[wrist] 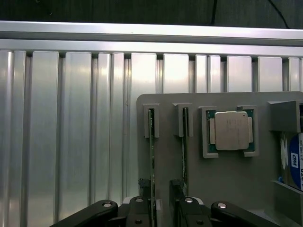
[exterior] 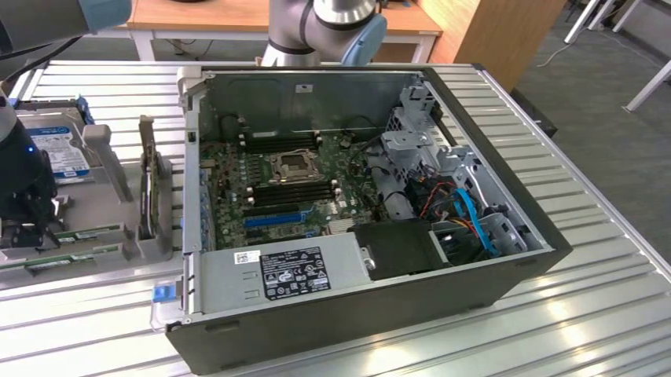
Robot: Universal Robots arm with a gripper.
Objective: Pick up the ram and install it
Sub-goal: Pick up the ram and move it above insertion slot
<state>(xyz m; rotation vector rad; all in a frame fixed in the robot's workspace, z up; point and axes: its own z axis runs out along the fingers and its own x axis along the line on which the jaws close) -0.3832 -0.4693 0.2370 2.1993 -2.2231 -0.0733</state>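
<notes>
Ram [wrist: 152,142] stands on edge between the fingers of the gripper [wrist: 158,187]; jaws apart, not clamped. A second stick [wrist: 185,151] stands just beside it. Both sit in a grey holder [wrist: 222,175] with a processor chip [wrist: 231,130] and hard drive [wrist: 294,161]. The holder lies on a slatted metal table [wrist: 71,118]. An open computer case [exterior: 504,259] is on the exterior view's right.

Bright overhead light fills the scene; the ribbed worktop [exterior: 587,314] glares in pale streaks, and the computer case [exterior: 346,338] holds soft shadow.
</notes>
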